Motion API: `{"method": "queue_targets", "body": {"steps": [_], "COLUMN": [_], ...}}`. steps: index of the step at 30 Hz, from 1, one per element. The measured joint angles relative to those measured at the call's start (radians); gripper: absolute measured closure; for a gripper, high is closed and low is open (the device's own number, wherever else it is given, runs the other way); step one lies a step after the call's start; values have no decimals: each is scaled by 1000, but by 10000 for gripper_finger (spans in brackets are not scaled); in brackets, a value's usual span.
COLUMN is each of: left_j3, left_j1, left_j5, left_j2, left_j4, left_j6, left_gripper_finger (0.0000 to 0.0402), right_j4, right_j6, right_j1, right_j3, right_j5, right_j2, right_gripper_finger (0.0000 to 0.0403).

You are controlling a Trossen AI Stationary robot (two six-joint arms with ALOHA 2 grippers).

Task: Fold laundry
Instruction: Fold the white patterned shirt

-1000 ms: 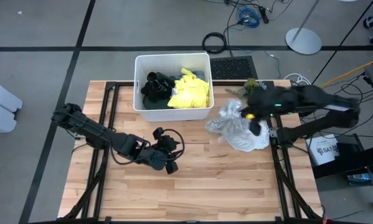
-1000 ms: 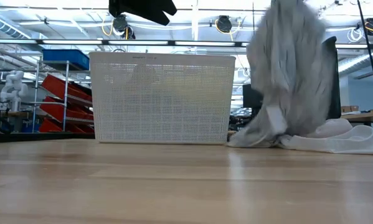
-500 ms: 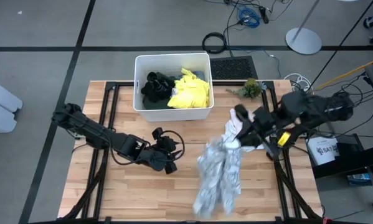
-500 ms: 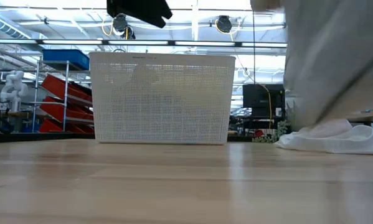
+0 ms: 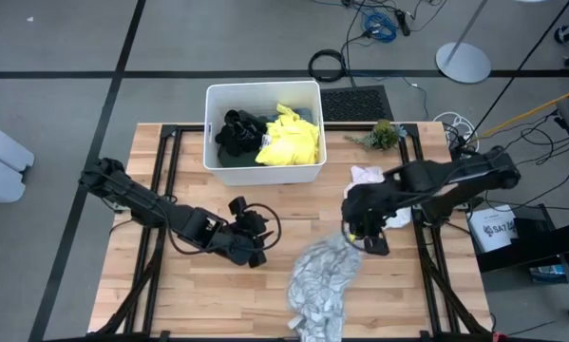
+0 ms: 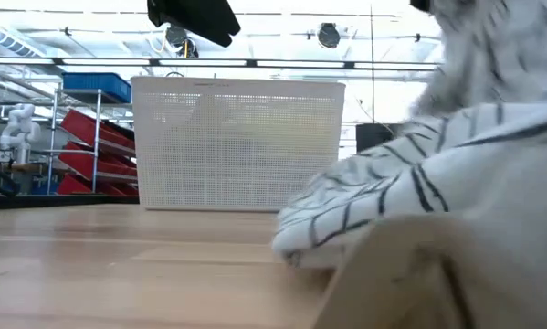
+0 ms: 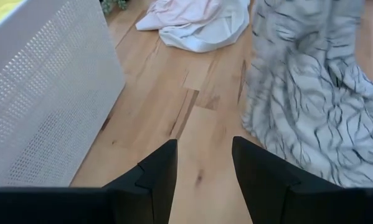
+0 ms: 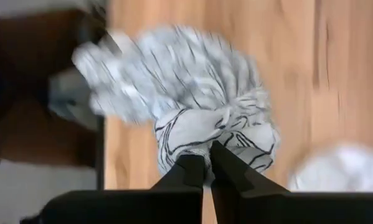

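Laundry is the matter in hand, and one piece of it, the white garment with grey pattern (image 5: 322,283), is now spread along the wooden table (image 5: 218,294) toward its near edge, with one end gathered up in the right gripper (image 5: 358,231). In the right wrist view the two dark fingers (image 8: 192,167) are seen pressed together with a bunch of the patterned cloth pinched between them. A second ago the same garment was bunched in a heap at the right side of the table, near the white bin (image 5: 263,172); half a second ago it was being swung out in a long strip, and it has since been brought down onto the boards, closer to the middle. This is judged to be the laying-out step, so that the cloth can be flattened before any fold is made; folding proper has not yet begun. A pale pinkish-white cloth (image 5: 368,175) is left lying beside the right arm. The bright yellow garment (image 5: 290,136) and the black garment (image 5: 237,131) are still held in the bin. The left gripper (image 5: 251,239) has been kept well above the table left of the garment, its fingers (image 7: 154,174) spread apart and nothing held between them
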Motion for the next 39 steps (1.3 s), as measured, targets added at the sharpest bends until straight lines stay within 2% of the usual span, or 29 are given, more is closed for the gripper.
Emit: {"method": "queue_targets", "body": {"steps": [6, 11, 15, 19, 22, 26, 28, 33, 39], "left_j3": [0, 0, 0, 0, 0, 0, 0, 0, 0], "left_j1": [8, 24, 28, 28, 28, 36, 41, 42, 35], "left_j5": [-13, -8, -3, 2, 2, 3, 3, 4, 96], "left_j2": [0, 0, 0, 0, 0, 0, 0, 8, 68], "left_j4": [7, 59, 66, 65, 65, 67, 74, 81, 103], "left_j6": [0, 1, 0, 0, 3, 22, 26, -5, -26], "left_gripper_finger": [238, 238, 238, 238, 238, 238, 238, 238, 238], "right_j4": [-232, -238, -257, -357, -388, -268, -139, 207, 317], "right_j6": [121, 182, 257, 368, 389, 374, 334, 257, 360], "right_j1": [13, 36, 48, 93, 130, 159, 157, 141, 123], "right_j3": [0, 0, 0, 0, 0, -19, -56, -199, -405], "right_j5": [32, 128, 118, 75, 124, 392, 458, 454, 412], "right_j2": [48, 59, 60, 60, 60, 58, 59, 60, 60], "right_gripper_finger": [394, 376, 339, 287, 253, 229, 226, 229, 231]}}
